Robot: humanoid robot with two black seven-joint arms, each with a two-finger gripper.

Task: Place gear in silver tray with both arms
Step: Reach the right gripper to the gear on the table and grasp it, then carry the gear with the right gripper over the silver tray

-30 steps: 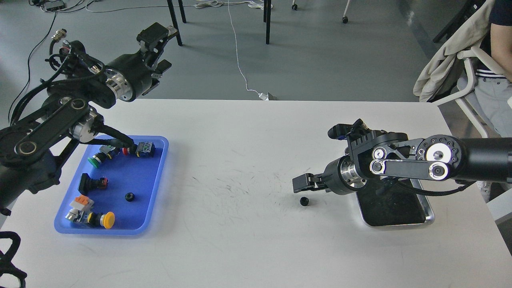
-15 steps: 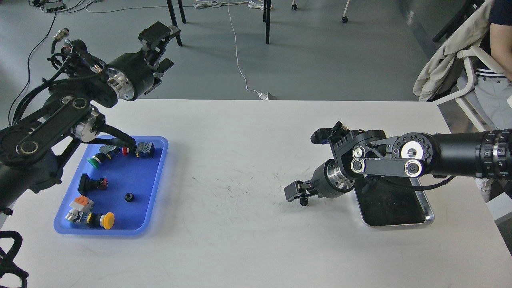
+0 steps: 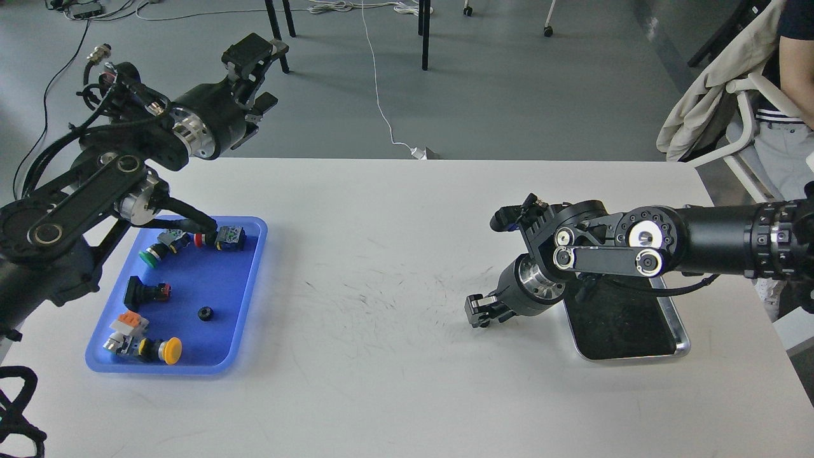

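1. Head view: the right gripper (image 3: pixel 478 313) is down at the white counter (image 3: pixel 394 381), just left of the silver tray (image 3: pixel 680 331). Its fingers look drawn narrow, but they are seen small and dark; they hold a small black gear.
2. No gear shows on the bare counter beside the right gripper; one sits between its fingers.
3. The silver tray lies at the right side of the counter, its upper part covered by the right arm (image 3: pixel 699 245). The part of its dark bottom that shows holds nothing.
4. The left gripper (image 3: pixel 254 79) is raised beyond the far left edge of the counter, its fingers spread wide with nothing between them.
5. The blue tray (image 3: pixel 251 280) lies at the left, well apart from the silver tray. A small black gear (image 3: pixel 205 313) rests in it among coloured push buttons (image 3: pixel 166 348).
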